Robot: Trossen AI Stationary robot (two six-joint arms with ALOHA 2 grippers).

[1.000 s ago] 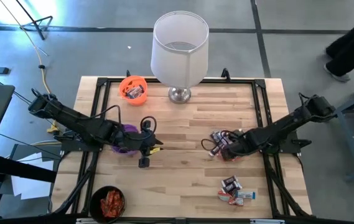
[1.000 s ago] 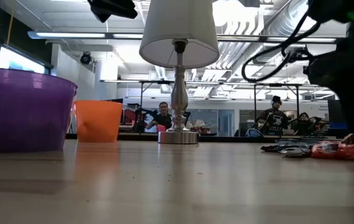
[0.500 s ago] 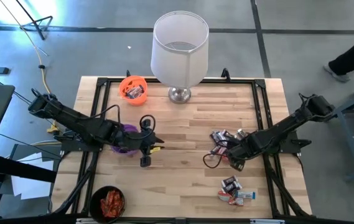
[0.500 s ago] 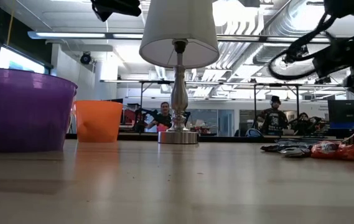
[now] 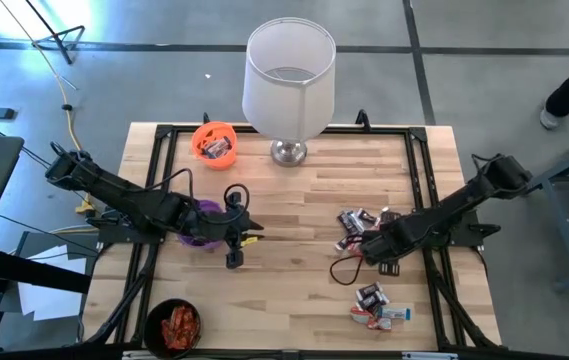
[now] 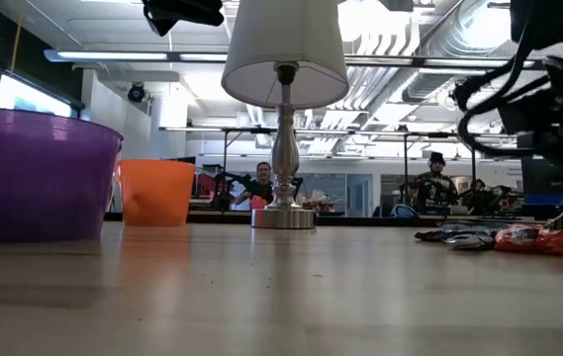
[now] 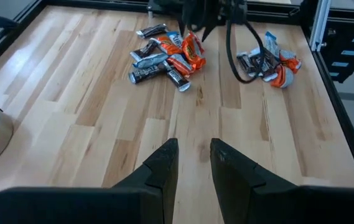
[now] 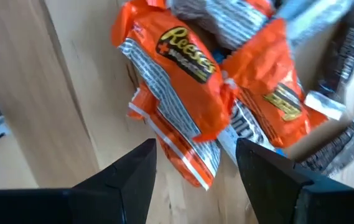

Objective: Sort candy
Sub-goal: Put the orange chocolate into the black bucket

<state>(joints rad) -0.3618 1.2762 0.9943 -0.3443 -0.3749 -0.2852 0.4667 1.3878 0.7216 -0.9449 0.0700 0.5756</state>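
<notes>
One heap of wrapped candy (image 5: 356, 222) lies on the right half of the wooden table, and a second, smaller heap (image 5: 376, 305) lies nearer the front edge. My right gripper (image 5: 376, 252) points down just above the near side of the first heap. It is open, and in its wrist view (image 8: 195, 171) its fingers stand on either side of the lower end of an orange-wrapped candy (image 8: 177, 74); I cannot tell whether they touch it. My left gripper (image 5: 232, 258) hangs open beside the purple cup (image 5: 199, 222), with nothing between its fingers (image 7: 194, 155).
A white-shaded lamp (image 5: 289, 80) stands at the far middle. An orange cup (image 5: 214, 140) holding sweets sits at the far left. A black cup (image 5: 174, 325) with orange-red sweets sits at the near left corner. Bare wood lies between the two arms.
My right gripper has rolled about the line along which it points and shifted a little to the right. The candy heap it covered now shows on its far side, and its cable loop hangs toward the near side. My left arm has kept still.
</notes>
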